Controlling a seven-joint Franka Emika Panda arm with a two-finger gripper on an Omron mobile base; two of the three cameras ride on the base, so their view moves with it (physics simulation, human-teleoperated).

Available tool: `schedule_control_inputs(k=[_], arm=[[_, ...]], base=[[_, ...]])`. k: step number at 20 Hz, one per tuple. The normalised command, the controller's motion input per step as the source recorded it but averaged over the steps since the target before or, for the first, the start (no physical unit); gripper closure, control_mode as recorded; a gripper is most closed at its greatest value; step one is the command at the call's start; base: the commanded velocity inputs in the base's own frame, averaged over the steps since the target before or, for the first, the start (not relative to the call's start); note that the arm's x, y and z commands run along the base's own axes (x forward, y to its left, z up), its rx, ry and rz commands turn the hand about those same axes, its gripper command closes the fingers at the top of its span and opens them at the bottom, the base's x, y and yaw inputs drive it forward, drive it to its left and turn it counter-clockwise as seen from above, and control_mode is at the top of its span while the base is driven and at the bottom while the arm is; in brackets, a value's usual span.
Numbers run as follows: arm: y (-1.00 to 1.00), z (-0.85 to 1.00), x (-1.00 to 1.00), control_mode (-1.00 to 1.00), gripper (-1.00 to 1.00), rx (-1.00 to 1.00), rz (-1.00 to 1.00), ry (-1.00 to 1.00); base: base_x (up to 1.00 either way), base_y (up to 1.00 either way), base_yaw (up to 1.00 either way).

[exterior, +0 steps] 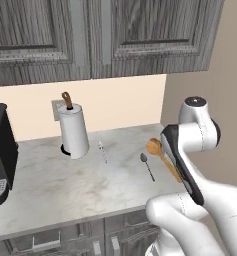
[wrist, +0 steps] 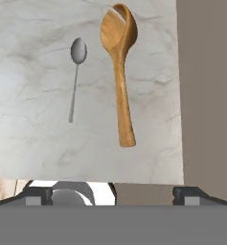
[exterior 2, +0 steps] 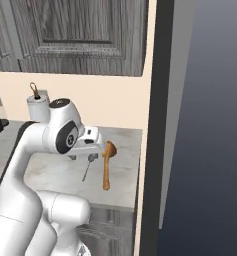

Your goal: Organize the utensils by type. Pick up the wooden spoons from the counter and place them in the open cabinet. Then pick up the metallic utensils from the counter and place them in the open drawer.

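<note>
A wooden spoon (wrist: 119, 72) lies on the grey marbled counter (wrist: 33, 143) near its right edge, bowl toward the wall; it is also in the left base view (exterior: 162, 157) and the right base view (exterior 2: 107, 170). Just left of it lies a small silver spoon (wrist: 75, 76) (exterior: 147, 165) (exterior 2: 86, 170). A slimmer silver utensil (exterior: 103, 151) lies farther left, beside the paper towel roll. My gripper (wrist: 117, 195) hovers above the counter's front edge, open and holding nothing, short of both spoons' handle ends. The dark cabinet (exterior: 40, 30) hangs above. A drawer front (exterior: 45, 242) sits under the counter.
A white paper towel roll (exterior: 73, 130) stands at the back of the counter, and a black coffee machine (exterior: 0, 150) is at the far left. A beige side wall (exterior: 210, 90) bounds the counter on the right. My own arm (exterior: 190, 165) hides part of the wooden spoon.
</note>
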Motion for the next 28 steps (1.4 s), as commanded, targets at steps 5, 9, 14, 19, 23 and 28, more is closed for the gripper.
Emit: schedule_control_inputs(k=[5, 9, 14, 19, 23, 28], arm=[[-0.21, -0.56, 0.57, -1.0, -1.0, 0.08, 0.12, 0.09], [-0.23, -0.47, 0.67, -1.0, -1.0, 0.08, 0.07, 0.08], [0.04, -0.42, 0.54, -1.0, -1.0, 0.02, 0.02, 0.03], [-0.1, -0.43, 0.53, -1.0, -1.0, 0.0, 0.03, 0.05], [-0.17, -0.41, 0.62, -1.0, -1.0, 0.0, 0.05, 0.09], [-0.09, -0.43, 0.46, -1.0, -1.0, 0.01, 0.08, 0.13]], base=[[0.0, 0.0, 0.0], [0.0, 0.0, 0.0], [0.0, 0.0, 0.0], [0.0, 0.0, 0.0], [0.0, 0.0, 0.0], [0.0, 0.0, 0.0]])
